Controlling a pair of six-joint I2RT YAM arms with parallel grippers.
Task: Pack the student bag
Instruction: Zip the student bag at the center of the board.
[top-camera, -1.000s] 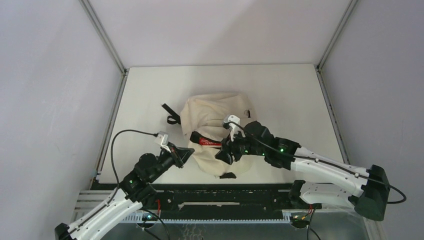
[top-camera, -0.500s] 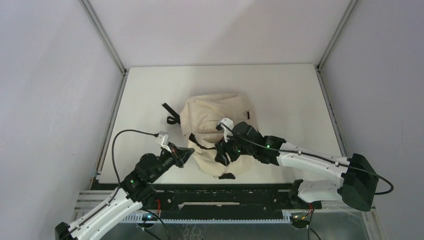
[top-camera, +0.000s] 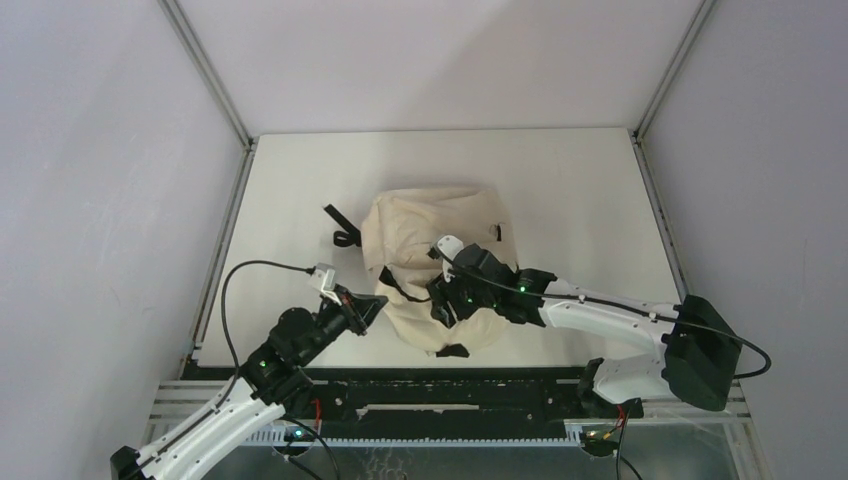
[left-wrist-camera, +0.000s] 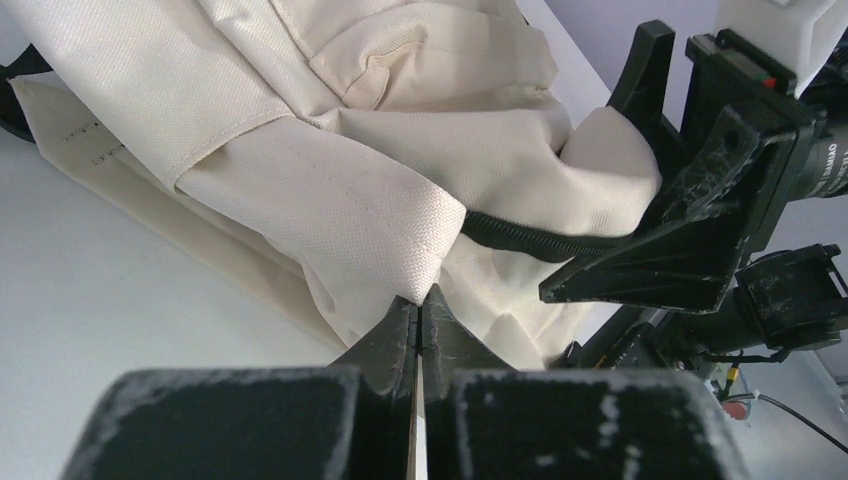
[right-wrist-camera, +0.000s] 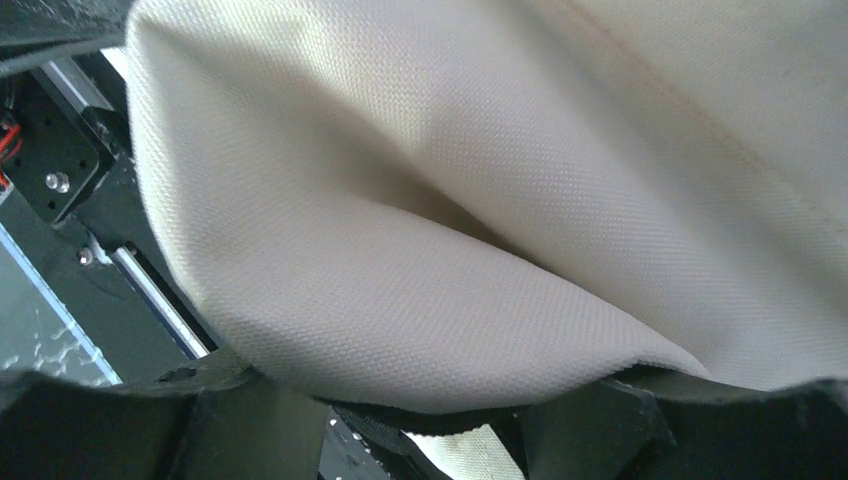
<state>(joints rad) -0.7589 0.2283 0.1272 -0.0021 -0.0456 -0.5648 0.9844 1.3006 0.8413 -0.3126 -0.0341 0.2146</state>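
Cream canvas everywhere: pinching student bag (top-camera: 430, 225) fold with left fingers (left-wrist-camera: 395, 335) closed tight; straddling bulged bag fabric with right fingers (left-wrist-camera: 690, 255) spread wide, on white surface (top-camera: 580, 190).

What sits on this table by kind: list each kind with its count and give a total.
Student bag: 1
Robot arms: 2 (left arm, right arm)
Total: 3
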